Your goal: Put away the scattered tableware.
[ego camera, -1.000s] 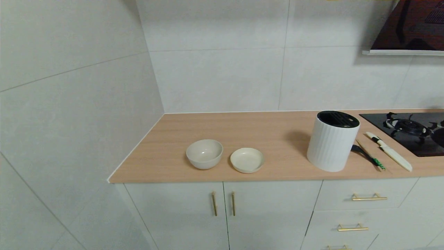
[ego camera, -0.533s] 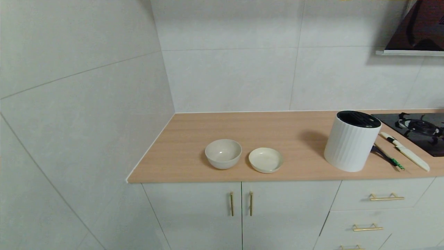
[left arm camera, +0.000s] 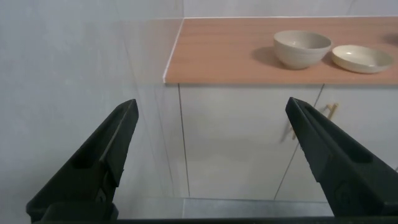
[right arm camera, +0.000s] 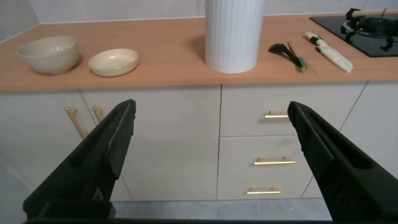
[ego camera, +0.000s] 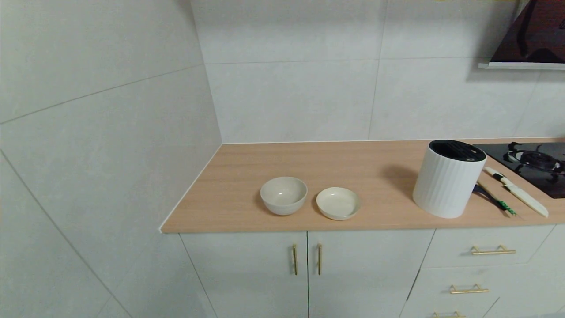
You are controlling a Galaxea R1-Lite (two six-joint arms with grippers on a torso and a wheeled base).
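The camera has swung left and settled; nothing on the counter [ego camera: 353, 163] has moved. Bowl [ego camera: 283, 201] and dish [ego camera: 337, 203] sit side by side near its front edge, knife [ego camera: 516, 192] beyond the holder [ego camera: 448, 179] toward the right end. Left gripper [left arm camera: 211, 106] and right gripper [right arm camera: 211, 104] hang spread, empty; collection not begun.

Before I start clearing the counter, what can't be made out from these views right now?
- Head view: the black utensil is partly behind the white holder, so its type is unclear.
- Right wrist view: the holder's top is cut off by the picture's edge. In the head view its slots are dark, so the contents cannot be told.
- Head view: the stove runs off the right edge.
- Cabinet doors are closed, so the inside is hidden.
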